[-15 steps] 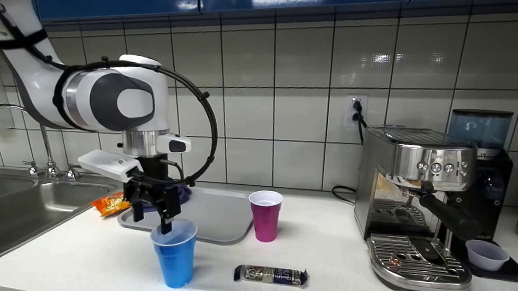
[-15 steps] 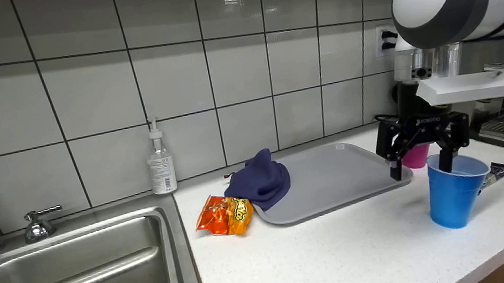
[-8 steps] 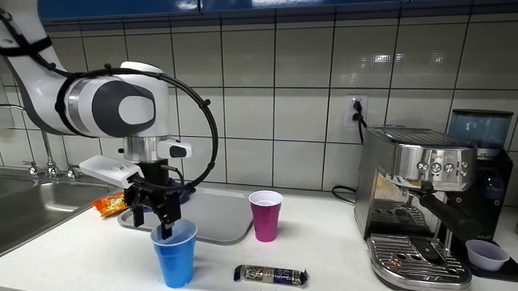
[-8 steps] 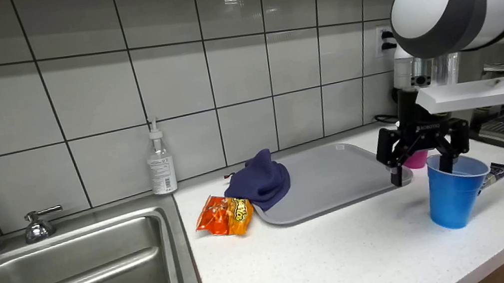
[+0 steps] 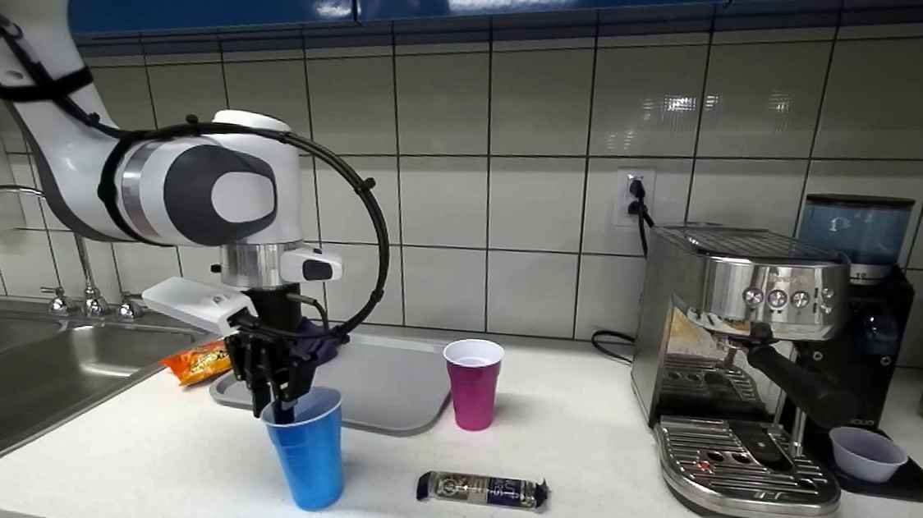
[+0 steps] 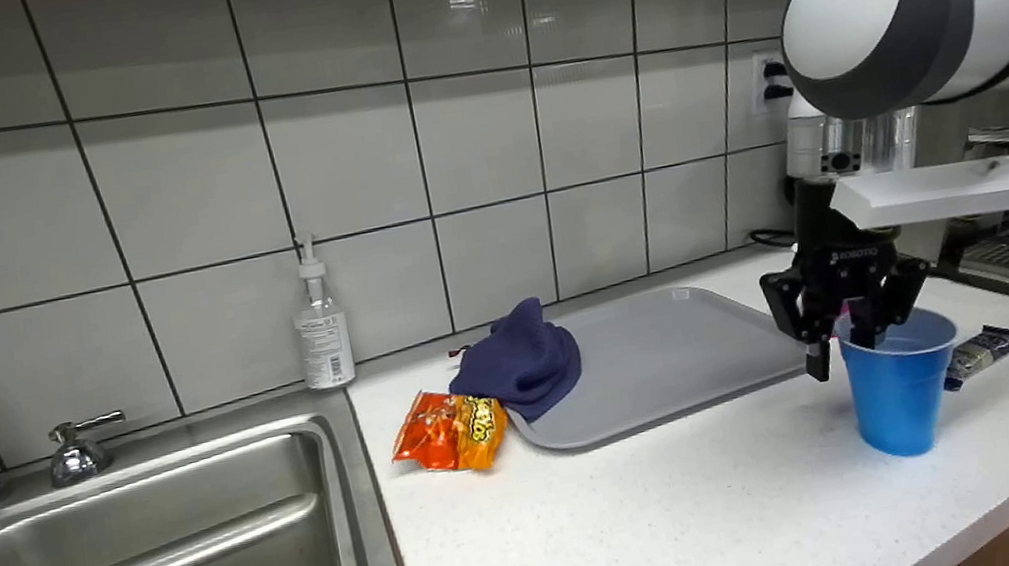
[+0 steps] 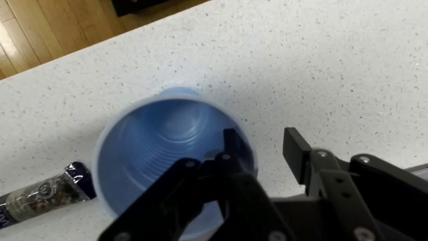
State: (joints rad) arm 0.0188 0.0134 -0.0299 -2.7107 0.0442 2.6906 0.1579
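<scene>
A blue plastic cup (image 5: pixel 307 461) (image 6: pixel 900 403) (image 7: pixel 180 127) stands on the white counter, leaning slightly in both exterior views. My gripper (image 5: pixel 272 410) (image 6: pixel 842 353) (image 7: pixel 262 144) points down over its rim. In the wrist view the inner finger reaches inside the cup, against or very near the wall. The outer finger (image 7: pixel 296 155) is outside, with a gap between it and the cup. The jaws are partly closed, and the cup's wall lies between them without being pinched. Beside the cup lies a wrapped snack bar (image 5: pixel 483 490) (image 6: pixel 984 354) (image 7: pixel 43 195).
Behind the cup are a magenta cup (image 5: pixel 473 392) and a grey tray (image 5: pixel 394 381) (image 6: pixel 678 357) bearing a purple cloth (image 6: pixel 522 361). An orange candy bag (image 6: pixel 452 431) lies near the sink (image 6: pixel 368 537). An espresso machine (image 5: pixel 737 363) stands along the wall. The counter's front edge is near the blue cup.
The arm has lowered a little. Then the jaws moved from wide apart to partly closed, and the blue cup's rim shifted toward the outer finger, tilting the cup slightly.
</scene>
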